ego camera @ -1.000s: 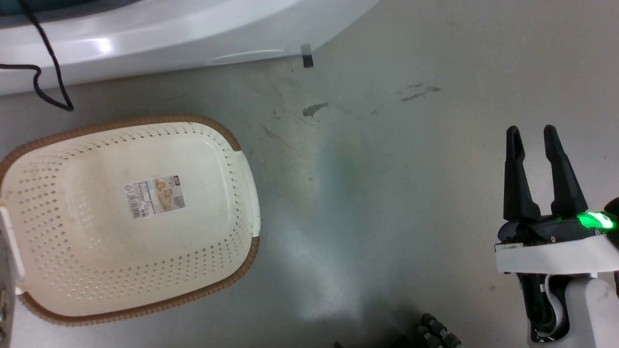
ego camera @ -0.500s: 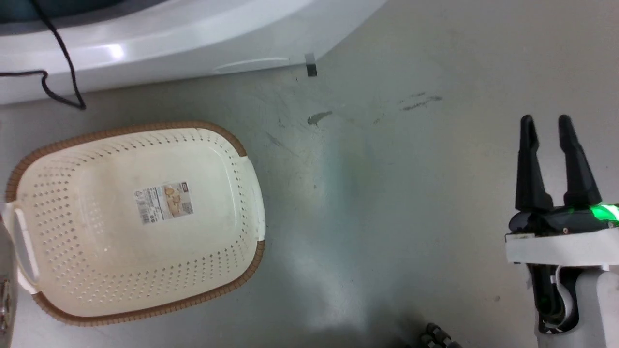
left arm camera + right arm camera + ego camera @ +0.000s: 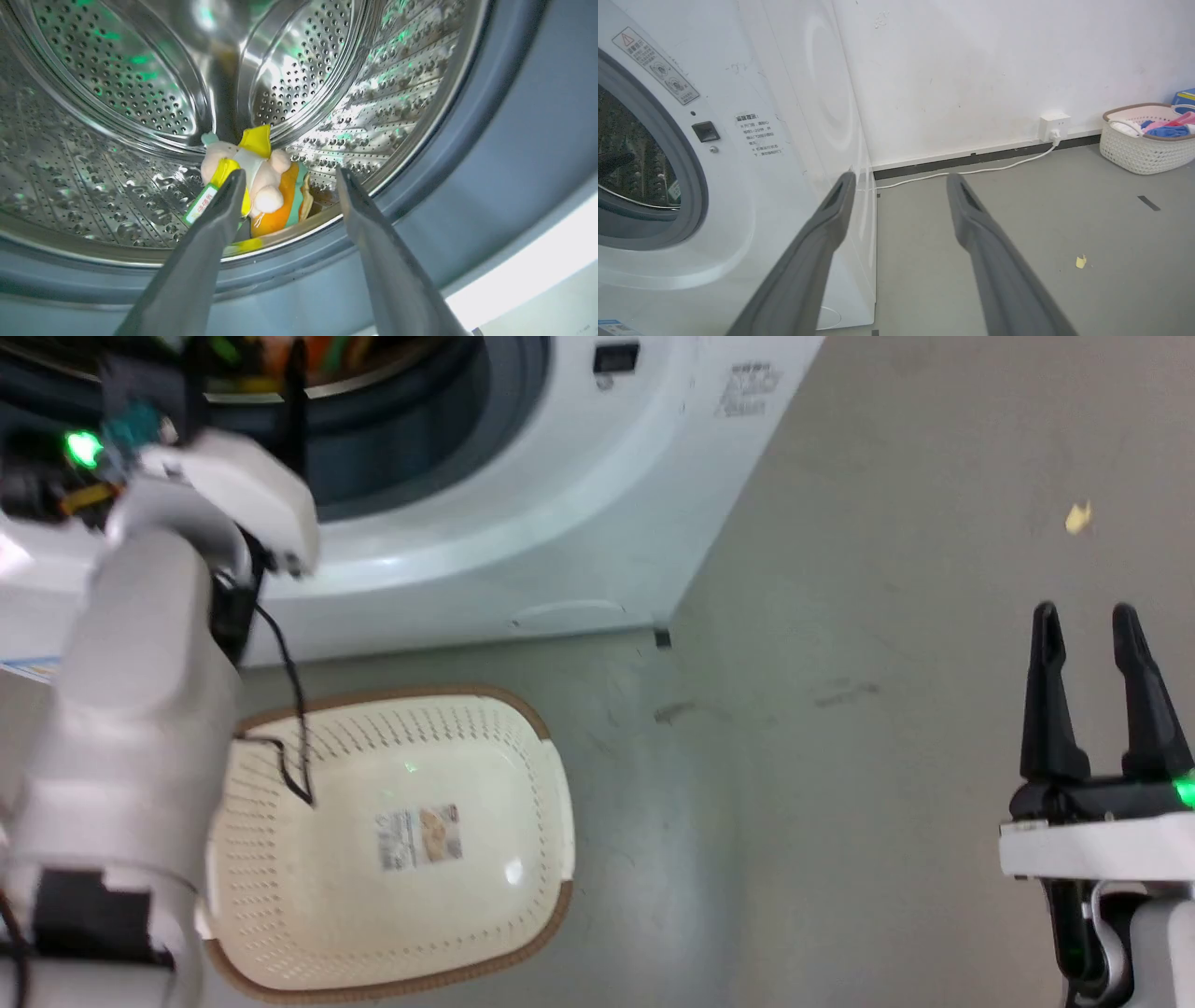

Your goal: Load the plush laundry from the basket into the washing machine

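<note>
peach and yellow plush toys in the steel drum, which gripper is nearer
Left. The left gripper sits open at the mouth of the perforated steel drum, pointing at the peach and yellow plush toys. The right gripper hangs over the grey floor, beside the white washing machine.

Our head looks down on basket (image 3: 392, 693) and washer (image 3: 579, 523); both wrists share the washer, left close inside its drum (image 3: 117, 70).

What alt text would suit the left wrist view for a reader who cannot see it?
The plush laundry lies bunched inside the washing machine, on its perforated drum near the front rim. The left pincer, open and holding nothing, points toward it past the grey door seal.
</note>
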You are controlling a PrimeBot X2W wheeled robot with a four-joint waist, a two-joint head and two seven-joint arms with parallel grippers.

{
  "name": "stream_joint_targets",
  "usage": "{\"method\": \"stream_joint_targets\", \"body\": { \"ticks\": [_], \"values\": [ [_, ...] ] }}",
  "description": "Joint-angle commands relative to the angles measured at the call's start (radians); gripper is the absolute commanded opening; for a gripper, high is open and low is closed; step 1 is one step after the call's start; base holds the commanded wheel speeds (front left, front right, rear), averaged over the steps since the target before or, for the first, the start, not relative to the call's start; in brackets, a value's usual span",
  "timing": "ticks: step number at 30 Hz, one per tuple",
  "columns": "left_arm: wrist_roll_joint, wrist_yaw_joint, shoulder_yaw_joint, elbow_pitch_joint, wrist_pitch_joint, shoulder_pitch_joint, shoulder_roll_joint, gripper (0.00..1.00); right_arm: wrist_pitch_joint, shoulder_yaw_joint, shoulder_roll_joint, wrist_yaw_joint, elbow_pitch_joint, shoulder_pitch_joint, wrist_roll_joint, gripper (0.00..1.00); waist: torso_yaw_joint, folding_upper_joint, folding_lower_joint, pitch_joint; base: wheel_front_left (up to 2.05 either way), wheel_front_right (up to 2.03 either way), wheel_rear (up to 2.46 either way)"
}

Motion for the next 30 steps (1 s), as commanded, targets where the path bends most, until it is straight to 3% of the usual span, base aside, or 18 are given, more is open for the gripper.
{"method": "stream_joint_targets", "body": {
  "ticks": [1, 9, 17, 22, 30],
  "values": [
    [-0.013, 0.002, 0.001, -0.029, -0.012, 0.058, -0.012, 1.0, -0.004, -0.008, 0.0, -0.001, 0.006, 0.021, -0.012, 1.0, 0.078, 0.0, 0.0003, -0.124, 0.0, 0.0, 0.0],
    [-0.071, 0.037, 0.05, -0.378, -0.018, 0.413, -0.078, 1.0, -0.004, -0.009, 0.0, -0.001, 0.022, 0.093, -0.047, 1.0, 0.158, 0.0, 0.0003, -0.274, 0.0, 0.0, 0.0],
    [-0.059, 0.097, 0.067, -0.7, -0.018, 0.799, -0.106, 1.0, -0.004, 0.02, 0.0, -0.001, 0.03, 0.161, -0.056, 1.0, 0.186, 0.0, 0.0003, -0.361, 0.0, 0.0, 0.0],
    [-0.059, 0.135, 0.079, -0.791, -0.018, 0.977, -0.145, 1.0, -0.004, 0.053, 0.0, -0.001, 0.043, 0.202, -0.06, 1.0, 0.189, 0.0, 0.0003, -0.392, 0.0, 0.0, 0.0],
    [-0.03, 0.162, 0.068, -0.804, -0.018, 1.116, -0.174, 1.0, -0.004, 0.09, 0.0, -0.001, 0.059, 0.256, -0.063, 1.0, 0.19, 0.0, 0.0003, -0.421, 0.0, 0.0, 0.0]
  ]
}}
